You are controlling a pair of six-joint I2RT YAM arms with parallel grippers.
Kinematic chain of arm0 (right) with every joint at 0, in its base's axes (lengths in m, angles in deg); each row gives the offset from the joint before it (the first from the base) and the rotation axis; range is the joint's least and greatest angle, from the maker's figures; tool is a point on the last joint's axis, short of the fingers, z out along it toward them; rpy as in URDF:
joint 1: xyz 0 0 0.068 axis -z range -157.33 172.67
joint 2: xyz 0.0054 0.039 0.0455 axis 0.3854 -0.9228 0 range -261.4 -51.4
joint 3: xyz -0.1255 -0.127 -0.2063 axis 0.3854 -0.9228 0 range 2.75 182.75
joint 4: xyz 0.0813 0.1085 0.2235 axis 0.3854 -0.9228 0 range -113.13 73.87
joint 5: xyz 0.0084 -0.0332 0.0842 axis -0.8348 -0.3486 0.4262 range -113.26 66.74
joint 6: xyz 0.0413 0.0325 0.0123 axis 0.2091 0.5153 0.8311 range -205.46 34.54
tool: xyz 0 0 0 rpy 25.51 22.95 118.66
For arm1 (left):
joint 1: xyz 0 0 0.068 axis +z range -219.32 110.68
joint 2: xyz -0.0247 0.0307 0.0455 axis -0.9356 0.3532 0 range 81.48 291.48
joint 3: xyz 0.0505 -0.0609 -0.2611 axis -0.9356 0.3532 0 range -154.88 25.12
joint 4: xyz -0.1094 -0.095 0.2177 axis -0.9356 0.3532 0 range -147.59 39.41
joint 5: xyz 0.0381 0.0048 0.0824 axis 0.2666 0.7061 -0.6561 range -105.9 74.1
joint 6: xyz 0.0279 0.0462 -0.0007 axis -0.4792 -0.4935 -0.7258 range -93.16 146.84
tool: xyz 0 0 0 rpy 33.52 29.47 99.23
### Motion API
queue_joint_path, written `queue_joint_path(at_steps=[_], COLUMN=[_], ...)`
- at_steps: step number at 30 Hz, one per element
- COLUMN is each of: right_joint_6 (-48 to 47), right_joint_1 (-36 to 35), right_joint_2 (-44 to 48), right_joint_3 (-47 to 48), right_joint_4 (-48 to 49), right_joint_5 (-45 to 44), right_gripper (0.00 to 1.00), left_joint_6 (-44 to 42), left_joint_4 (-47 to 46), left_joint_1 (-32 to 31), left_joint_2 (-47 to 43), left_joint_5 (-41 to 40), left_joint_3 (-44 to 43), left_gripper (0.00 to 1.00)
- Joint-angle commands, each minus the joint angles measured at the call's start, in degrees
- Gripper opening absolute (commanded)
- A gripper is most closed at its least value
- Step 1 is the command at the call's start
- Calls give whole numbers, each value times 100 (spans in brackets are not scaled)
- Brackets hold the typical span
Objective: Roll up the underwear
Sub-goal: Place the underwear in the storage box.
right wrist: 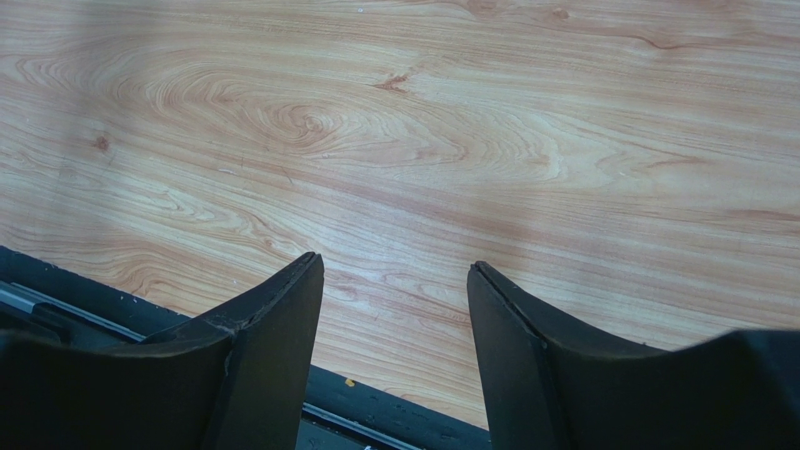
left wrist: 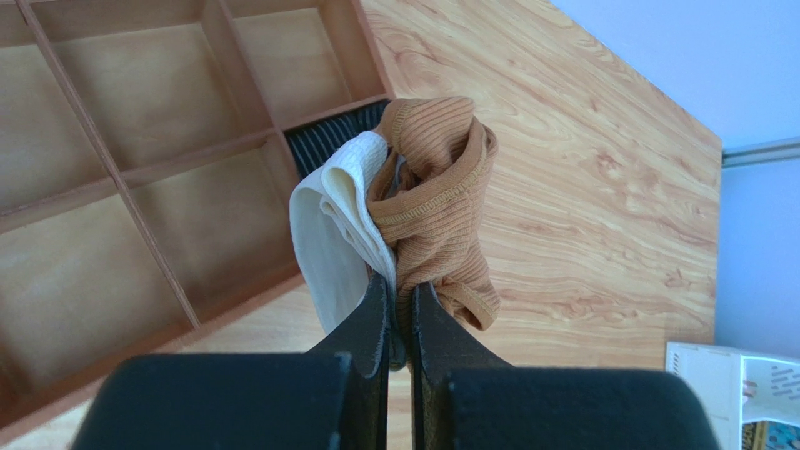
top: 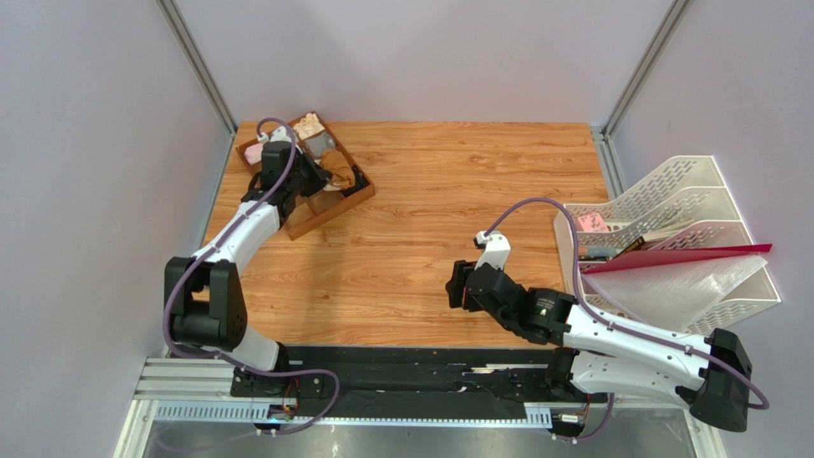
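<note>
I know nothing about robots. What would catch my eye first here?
The left gripper pinches the bunched brown underwear, cream band showing, by the wooden divider tray at the far left corner of the table. The right gripper hangs open and empty over bare wood near the front edge. White file racks holding a red folder stand at the right.

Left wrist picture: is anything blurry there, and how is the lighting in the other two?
Left wrist: the underwear is sharp; the left fingers gripping it are dark, featureless. Right wrist: table grain crisp, right fingers in shade. Top external: even light, soft shadows, no glare.
</note>
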Motion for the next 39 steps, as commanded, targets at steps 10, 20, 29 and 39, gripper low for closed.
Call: queue_joint_path(at_steps=[10, 20, 29, 39], right_joint_6=[214, 302, 311, 135], right_joint_1=[64, 56, 64, 64], right_joint_2=[309, 687, 819, 924], right_joint_3=[-364, -478, -479, -452], right_joint_4=[20, -86, -121, 20], right_joint_5=[10, -87, -61, 53], right_gripper=[62, 62, 62, 61], left_joint_6=[199, 226, 156, -537], left_joint_4=[-606, -62, 668, 2319], left_joint_1=[187, 195, 327, 424], left_joint_2=[877, 894, 1510, 2230], left_joint_5=[-421, -870, -668, -923], left_joint_3=[166, 264, -431, -1519], left_gripper=[0, 0, 0, 0])
